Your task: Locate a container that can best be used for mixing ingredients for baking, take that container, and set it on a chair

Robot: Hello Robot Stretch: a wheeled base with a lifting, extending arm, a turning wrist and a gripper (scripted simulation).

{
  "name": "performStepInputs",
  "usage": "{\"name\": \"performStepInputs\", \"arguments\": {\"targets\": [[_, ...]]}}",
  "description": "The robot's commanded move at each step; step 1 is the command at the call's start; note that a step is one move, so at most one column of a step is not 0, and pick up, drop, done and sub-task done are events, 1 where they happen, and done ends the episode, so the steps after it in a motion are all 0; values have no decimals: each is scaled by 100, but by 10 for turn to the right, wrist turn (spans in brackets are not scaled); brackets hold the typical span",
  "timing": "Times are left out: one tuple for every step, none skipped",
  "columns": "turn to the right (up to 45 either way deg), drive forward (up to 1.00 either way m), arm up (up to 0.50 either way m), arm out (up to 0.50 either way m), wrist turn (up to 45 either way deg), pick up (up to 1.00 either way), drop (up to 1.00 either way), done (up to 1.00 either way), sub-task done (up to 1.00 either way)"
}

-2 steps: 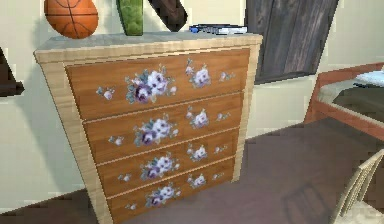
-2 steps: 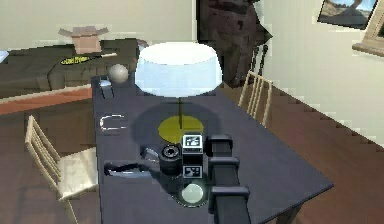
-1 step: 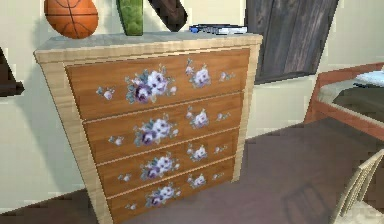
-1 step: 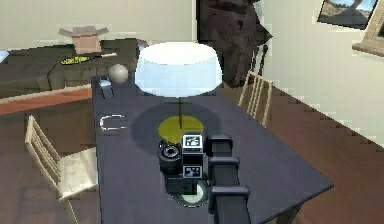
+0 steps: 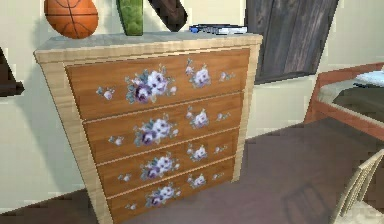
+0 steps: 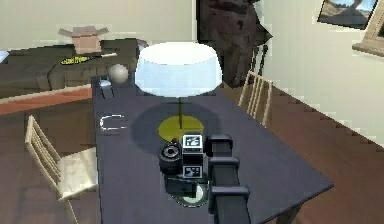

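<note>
Pickup looks in hand: gripper (image 6: 175,160) at the dark rectangular tabletop (image 6: 280,165), its state and load we cannot tell. Next, we likely reach toward the pale-rimmed round thing (image 6: 112,123).

Home bedroom: flowered dresser (image 5: 150,110), bed (image 5: 352,100), lamp (image 6: 178,72)

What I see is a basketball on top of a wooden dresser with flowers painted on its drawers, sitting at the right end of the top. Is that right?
Not quite. The basketball sits at the left end of the dresser's top, not the right end, as the forward view shows. The rest holds: it is a wooden dresser with flowers painted on its drawers.
</note>
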Motion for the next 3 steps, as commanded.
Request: {"name": "performStepInputs", "arguments": {"targets": [[0,0,-30,0,0,0,0,0,0],[0,0,0,0,0,100,0,0,0],[0,0,10,0,0,0,0,0,0]]}}
